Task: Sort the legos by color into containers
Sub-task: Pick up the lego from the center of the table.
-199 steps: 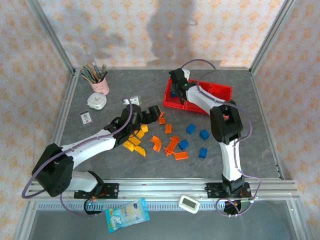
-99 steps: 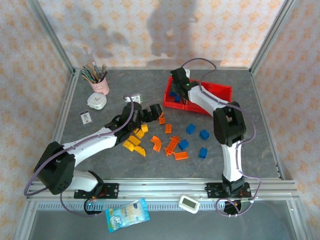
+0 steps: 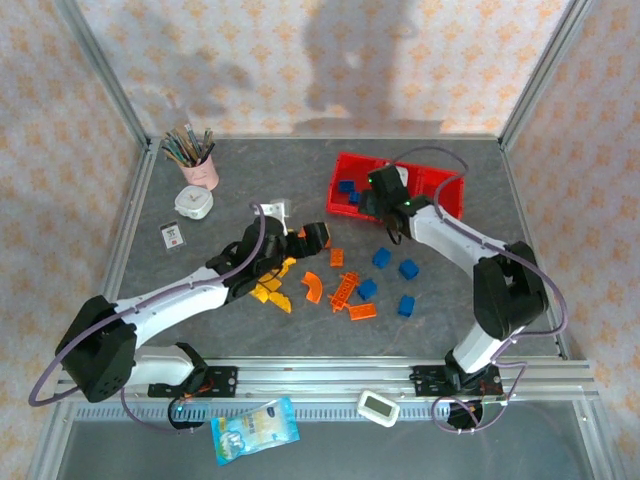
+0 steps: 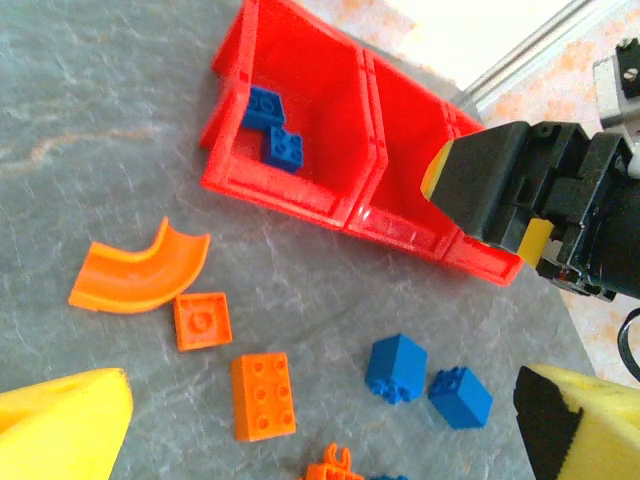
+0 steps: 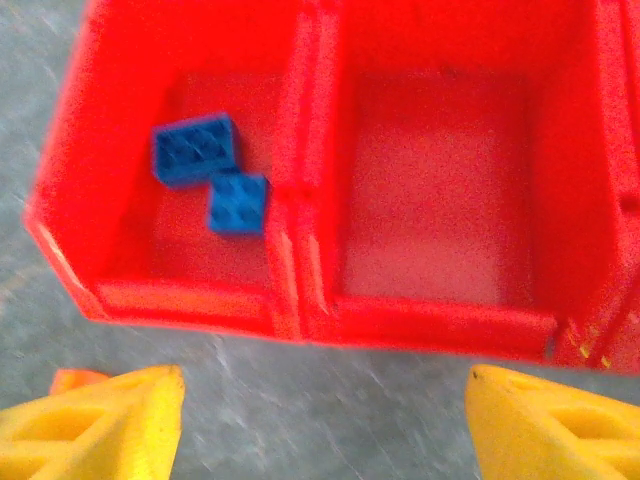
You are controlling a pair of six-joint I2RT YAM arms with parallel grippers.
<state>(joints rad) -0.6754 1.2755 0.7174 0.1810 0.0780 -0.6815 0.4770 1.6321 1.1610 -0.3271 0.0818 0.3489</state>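
- Right wrist view gives you the red tray point(image 5: 300, 320) from its near side: two blue bricks point(image 5: 195, 148) lie touching each other in its left compartment.
- Your top external view puts that tray at the back of the table point(image 3: 270, 165), just right of centre, with the same blue pair in the compartment at its left end.
- Your right gripper point(image 5: 325, 400) hangs at the tray's near wall, its yellow fingers point(image 5: 100, 420) spread wide with nothing between them.
- Loose legos lie on the table in front of the tray: four blue blocks point(image 3: 382, 257) to the right, orange pieces point(image 3: 345, 290) including an arch point(image 4: 140, 275) in the middle, and yellow-orange ones point(image 3: 265, 292) to the left.
- Your left gripper point(image 4: 320, 400) hovers above the orange pieces, its fingers wide apart and gripping nothing.
- At the far left corner you have a pink cup of brushes point(image 3: 200, 168) and a white timer point(image 3: 195, 203), well apart from the bricks.
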